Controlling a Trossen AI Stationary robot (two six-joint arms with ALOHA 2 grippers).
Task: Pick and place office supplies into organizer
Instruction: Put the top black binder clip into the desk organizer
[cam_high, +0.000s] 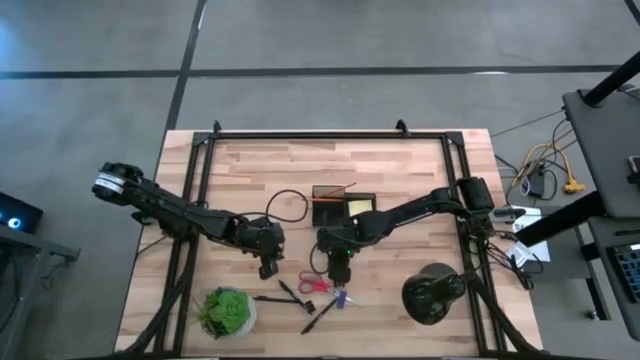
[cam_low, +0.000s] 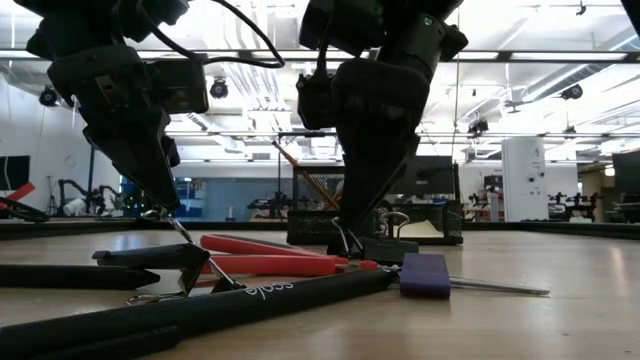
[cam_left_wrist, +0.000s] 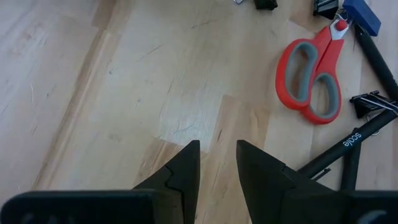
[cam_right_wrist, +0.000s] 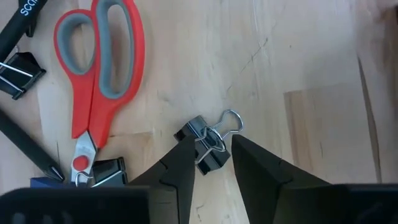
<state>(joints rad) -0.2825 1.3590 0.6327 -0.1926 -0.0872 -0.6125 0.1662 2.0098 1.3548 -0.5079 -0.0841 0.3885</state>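
Nearest me on the pale wooden table (cam_high: 400, 180), black pens (cam_low: 200, 310) lie beside red-handled scissors (cam_right_wrist: 99, 68). The right end effector (cam_right_wrist: 210, 155) straddles a small black binder clip (cam_right_wrist: 208, 144), fingers narrow, either side of it. The left end effector (cam_left_wrist: 217, 168) hovers nearby, narrow, empty. Farther back stands the black wire-mesh organizer (cam_high: 343, 204).

White lettering "scale" runs along a black pen (cam_left_wrist: 348, 146) lying on the bench beside the red-handled scissors (cam_left_wrist: 313, 74); the same word shows on its barrel in the low view. Nothing else is readable.
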